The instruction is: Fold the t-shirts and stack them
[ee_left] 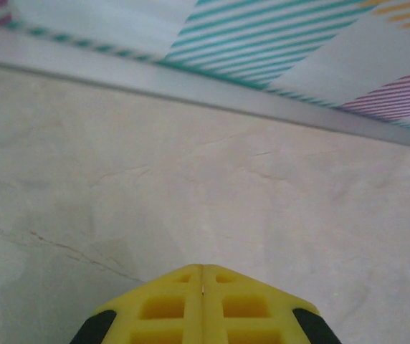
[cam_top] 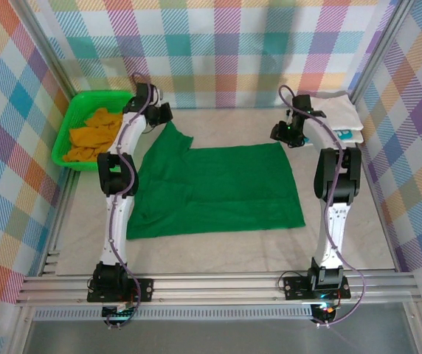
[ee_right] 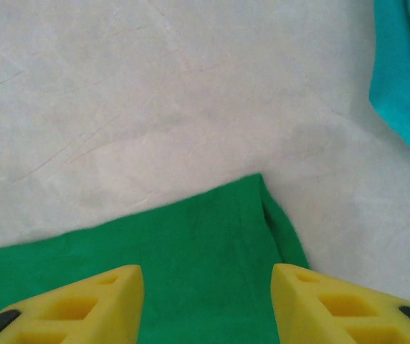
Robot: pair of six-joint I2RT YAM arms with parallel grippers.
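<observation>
The left fingers (ee_left: 165,308) are pressed flush together above the counter (ee_left: 191,179). The right fingers (ee_right: 97,301) stand apart over a corner of the dark green t-shirt (ee_right: 191,251).

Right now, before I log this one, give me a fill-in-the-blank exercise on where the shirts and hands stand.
1. The orange t-shirt lies in the green ____.
2. The left hand is ____.
3. The right hand, over the dark green t-shirt, is ____.
Missing words: basket; shut; open.
</observation>
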